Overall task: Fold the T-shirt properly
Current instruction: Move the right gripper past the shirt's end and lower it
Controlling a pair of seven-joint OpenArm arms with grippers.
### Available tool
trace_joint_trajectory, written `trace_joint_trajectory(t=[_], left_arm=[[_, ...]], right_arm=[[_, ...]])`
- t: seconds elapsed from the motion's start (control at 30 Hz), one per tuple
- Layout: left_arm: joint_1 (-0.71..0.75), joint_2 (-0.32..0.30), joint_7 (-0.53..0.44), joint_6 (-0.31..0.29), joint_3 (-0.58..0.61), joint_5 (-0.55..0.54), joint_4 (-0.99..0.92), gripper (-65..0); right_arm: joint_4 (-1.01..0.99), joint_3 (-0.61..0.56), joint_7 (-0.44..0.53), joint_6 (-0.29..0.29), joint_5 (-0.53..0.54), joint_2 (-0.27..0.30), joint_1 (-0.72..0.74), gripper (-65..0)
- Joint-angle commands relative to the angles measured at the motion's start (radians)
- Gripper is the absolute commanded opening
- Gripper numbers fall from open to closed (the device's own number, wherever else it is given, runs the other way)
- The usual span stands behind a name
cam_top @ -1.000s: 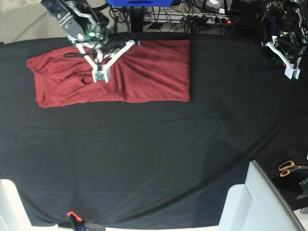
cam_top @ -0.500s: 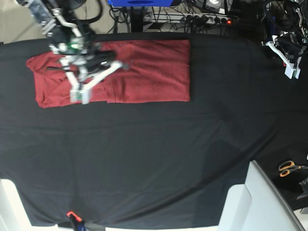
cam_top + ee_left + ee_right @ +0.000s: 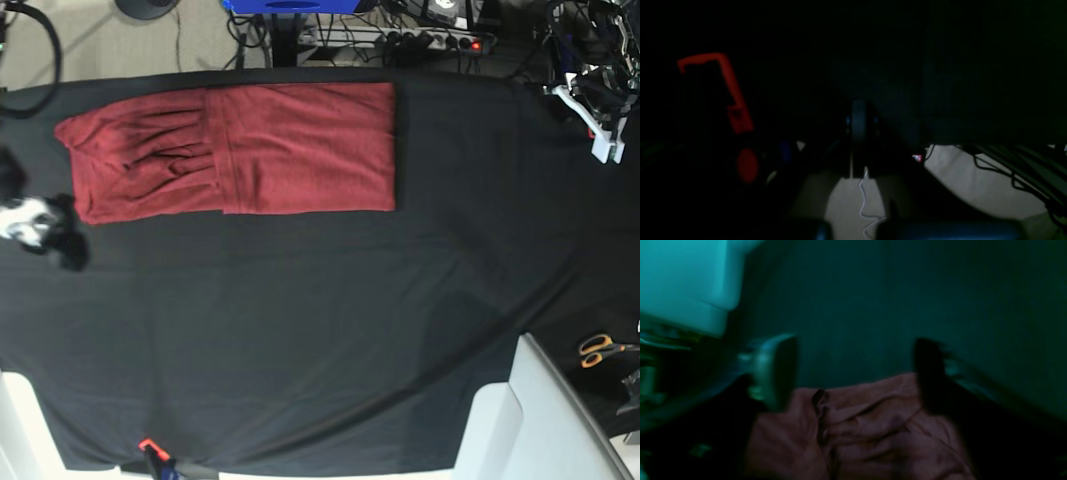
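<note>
Right claw (image 3: 853, 373): its two fingers are standing spread wide apart, nothing between them; the view is blurred. In the base view only a blurred bit of this arm (image 3: 35, 225) is showing at the 9 o'clock edge, just off the shirt's left end.
Left claw (image 3: 603, 120): it is sitting parked at about 2 o'clock, well apart from the shirt, fingers pressed together on nothing. Its own camera is showing mostly darkness and floor.
Shirt (image 3: 230, 150): the red shirt is lying flat on the black table cloth (image 3: 320, 330) toward 11 o'clock, as a long band. Its left part is looking bunched and creased, its right part smooth. In the right wrist view a wrinkled end (image 3: 860, 430) is lying just below the open fingers.
Stage: probably between folds, with no claw holding cloth.
Risk: the creased left part is likely getting folded in as it lies, giving a lumpy result, if nobody smooths it first.
Risk: a pinch from this blurred, moving approach could catch one layer only, or the black cloth with it, and drag the band askew.
</note>
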Motion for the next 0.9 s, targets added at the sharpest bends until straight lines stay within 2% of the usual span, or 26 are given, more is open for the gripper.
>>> trace_joint_trajectory(t=[0.0,0.03,0.1,0.17,0.2,0.33,0.5,0.63,0.87], left_arm=[[0.002,-0.019,-0.011,-0.008,-0.007,-0.009,0.016,-65.0],[0.002,-0.019,-0.011,-0.008,-0.007,-0.009,0.017,-65.0],[0.002,-0.019,-0.011,-0.008,-0.004,-0.009,0.019,-65.0],[0.002,-0.019,-0.011,-0.008,-0.001,-0.009,0.019,-65.0],[0.002,-0.019,-0.011,-0.008,-0.001,-0.009,0.019,-65.0],[0.003,-0.017,-0.011,-0.008,-0.001,-0.009,0.019,-65.0],[0.003,-0.017,-0.011,-0.008,-0.001,-0.009,0.019,-65.0],[0.003,-0.017,-0.011,-0.008,-0.001,-0.009,0.019,-65.0],[0.006,-0.017,-0.011,-0.008,-0.001,-0.009,0.019,-65.0]], right_arm=[[-0.052,0.053,-0.006,0.049,0.056,0.028,0.003,-3.5],[-0.119,0.090,-0.047,0.114,0.102,0.032,0.009,-0.2],[-0.282,0.151,-0.153,0.258,0.157,0.054,0.052,0.0],[-0.426,0.191,-0.222,0.372,0.137,0.057,0.080,0.0],[-0.487,0.208,-0.237,0.409,0.111,0.055,0.097,0.0],[-0.596,0.208,-0.234,0.409,-0.031,0.051,0.114,-0.9],[-0.642,0.209,-0.234,0.409,-0.160,0.012,0.115,-3.2],[-0.699,0.189,-0.234,0.409,-0.182,-0.009,0.124,-3.2],[-0.707,0.059,-0.234,0.409,-0.182,-0.020,0.128,-3.8]])
